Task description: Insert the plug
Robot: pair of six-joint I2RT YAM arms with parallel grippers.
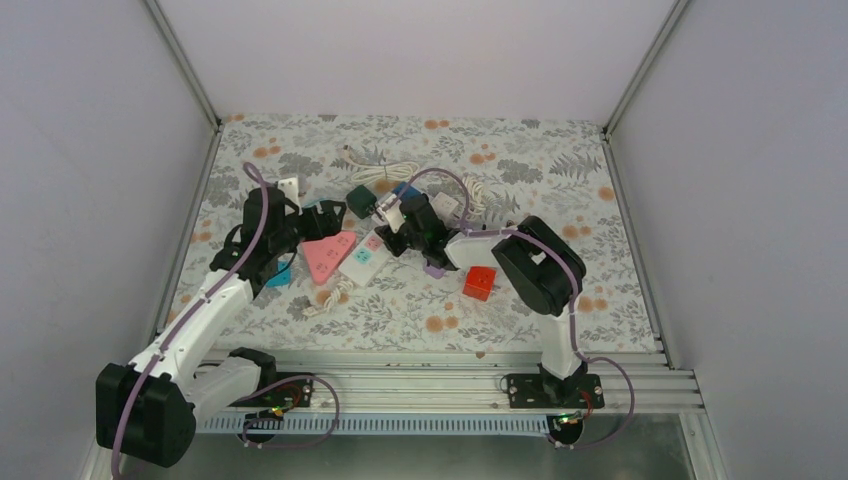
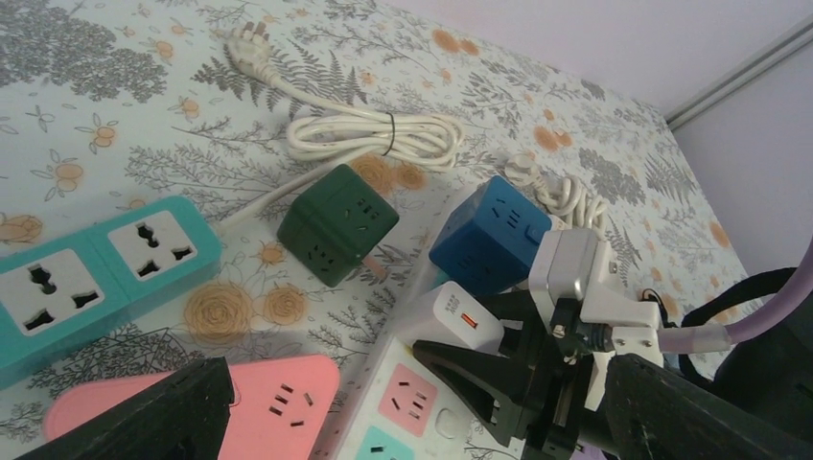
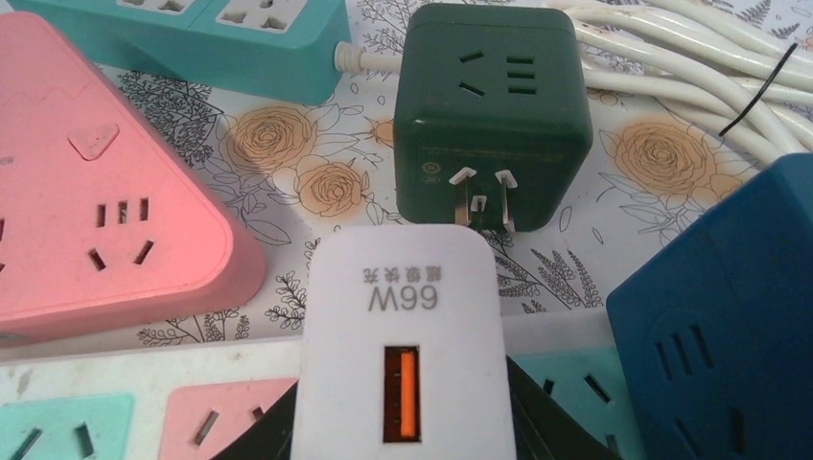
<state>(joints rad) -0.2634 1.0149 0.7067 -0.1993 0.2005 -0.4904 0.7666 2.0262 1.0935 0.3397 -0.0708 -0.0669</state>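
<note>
My right gripper (image 1: 397,226) is opening around a white 66W charger plug (image 3: 403,335), which also shows in the left wrist view (image 2: 458,316). The plug is upright over the far end of a white power strip (image 2: 395,369) with pink and teal sockets (image 3: 58,369). The plug's prongs are hidden, so I cannot tell whether they are in a socket. My left gripper (image 1: 312,222) is open and empty. Its fingers (image 2: 163,422) spread wide above the pink strip and the teal strip.
A pink triangular strip (image 3: 96,220) lies left of the white strip. A teal strip (image 2: 86,273) lies at the left; a green cube socket (image 3: 491,115), a blue cube socket (image 3: 719,316) and a coiled white cable (image 2: 374,134) crowd the far side. A red cube (image 1: 479,282) sits to the right.
</note>
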